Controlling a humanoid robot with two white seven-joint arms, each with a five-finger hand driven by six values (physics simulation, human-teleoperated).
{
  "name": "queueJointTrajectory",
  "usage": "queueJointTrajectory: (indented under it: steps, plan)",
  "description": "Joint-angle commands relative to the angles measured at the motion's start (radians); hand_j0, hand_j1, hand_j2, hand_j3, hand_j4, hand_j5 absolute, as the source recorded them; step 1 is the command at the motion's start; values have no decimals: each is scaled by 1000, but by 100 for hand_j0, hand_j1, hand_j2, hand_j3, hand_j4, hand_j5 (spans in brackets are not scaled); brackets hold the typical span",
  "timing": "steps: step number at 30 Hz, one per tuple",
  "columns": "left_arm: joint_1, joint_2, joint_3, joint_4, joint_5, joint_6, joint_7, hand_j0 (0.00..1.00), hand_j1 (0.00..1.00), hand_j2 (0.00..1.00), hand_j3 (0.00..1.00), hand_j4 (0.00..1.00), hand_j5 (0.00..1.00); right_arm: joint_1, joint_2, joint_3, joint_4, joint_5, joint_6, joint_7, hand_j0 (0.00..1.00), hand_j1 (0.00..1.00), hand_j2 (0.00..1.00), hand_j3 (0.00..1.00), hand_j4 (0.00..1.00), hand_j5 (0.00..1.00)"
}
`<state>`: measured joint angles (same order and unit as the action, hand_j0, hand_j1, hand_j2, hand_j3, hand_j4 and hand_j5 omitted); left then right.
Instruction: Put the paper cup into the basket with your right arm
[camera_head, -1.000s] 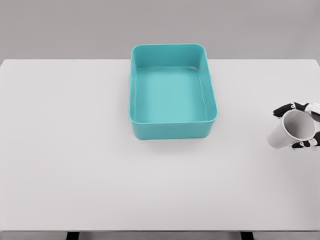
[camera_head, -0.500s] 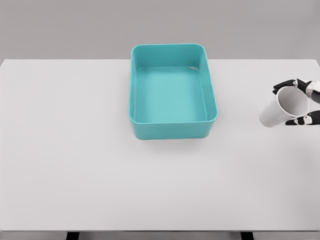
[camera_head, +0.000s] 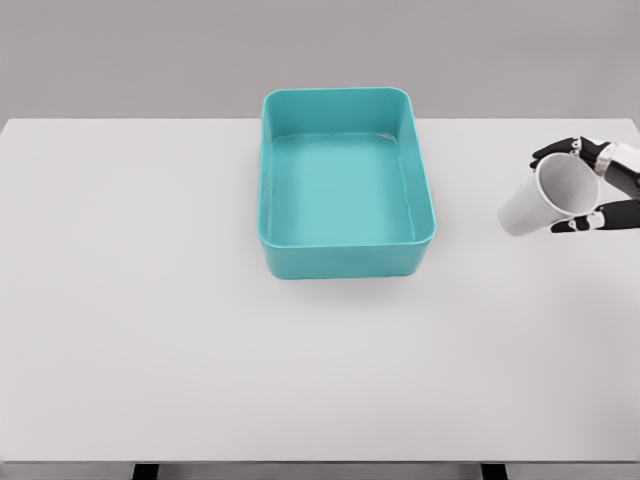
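Note:
A white paper cup (camera_head: 545, 196) hangs tilted above the table at the far right, its open mouth facing the camera and its base pointing down-left. My right hand (camera_head: 580, 188) comes in from the right edge and is shut on the cup near its rim, black fingertips (camera_head: 552, 152) above and below it. The teal rectangular basket (camera_head: 430, 225) stands empty on the table at upper centre, well to the left of the cup. The left arm does not show.
The white table (camera_head: 200, 320) spans the whole view, its front edge near the bottom of the picture. A grey wall stands behind it. Nothing else lies on the tabletop.
The right hand has risen with the cup and shifted a little to the left, toward the basket. The basket has not moved.

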<state>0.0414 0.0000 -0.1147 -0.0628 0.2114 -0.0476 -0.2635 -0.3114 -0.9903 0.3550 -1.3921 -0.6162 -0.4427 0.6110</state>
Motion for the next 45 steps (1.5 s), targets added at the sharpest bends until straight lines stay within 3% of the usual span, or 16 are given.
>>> queueJointTrajectory:
  steps: [1,13,26,45]
  plan:
    - [0,0,0,0,0,0,0,100,100,100,100,100,100,0,12,-1,1,-7,-1,0,67,67,67,67,67,67]
    - [0,0,1,0,0,0,0,100,100,100,100,100,100,-86,128,2,18,9,-1,0,66,66,66,66,66,66]
    - [0,0,0,0,0,0,0,100,100,100,100,100,100,-138,185,1,21,10,-2,0,66,66,66,66,66,66]
    - [0,0,0,0,0,0,0,100,100,100,100,100,100,-242,377,13,113,102,2,0,66,66,66,66,66,66]
